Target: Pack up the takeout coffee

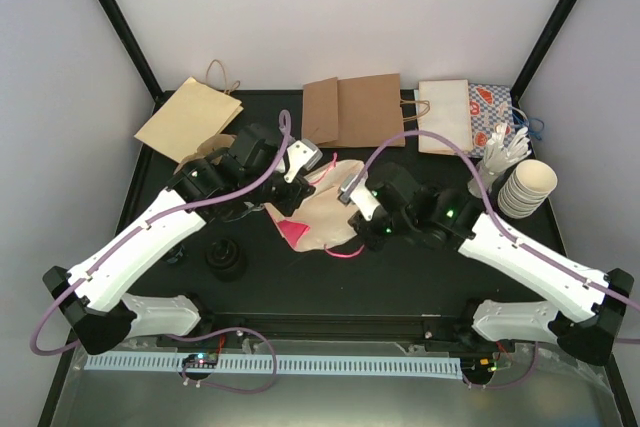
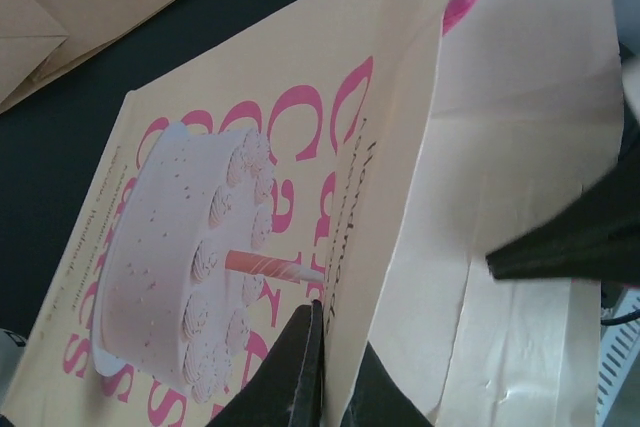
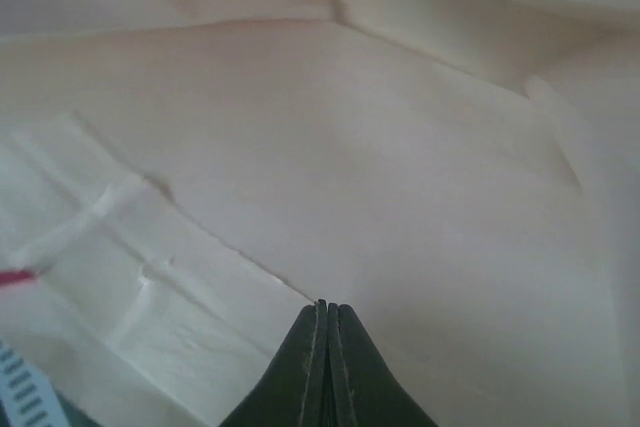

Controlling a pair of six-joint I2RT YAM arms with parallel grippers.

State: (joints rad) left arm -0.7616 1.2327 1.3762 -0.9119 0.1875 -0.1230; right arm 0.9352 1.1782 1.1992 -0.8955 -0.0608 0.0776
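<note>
Left wrist: nearest, at six o'clock, the left tool [image 2: 330,382] is pinched shut on the edge of the cake-printed bag [image 2: 200,247]. Right wrist: the right tool [image 3: 327,357], at six o'clock, is closed and empty over the bag's cream paper. Top: the bag lies mid desk [image 1: 300,292]; where the takeout coffee sits, I cannot tell.

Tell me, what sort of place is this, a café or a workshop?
Probably a robot test booth, not a café: white walls and black frame posts enclose a black table, two robot arms are bolted at its edge, and paper bags and stacked cups lie out as props.
</note>
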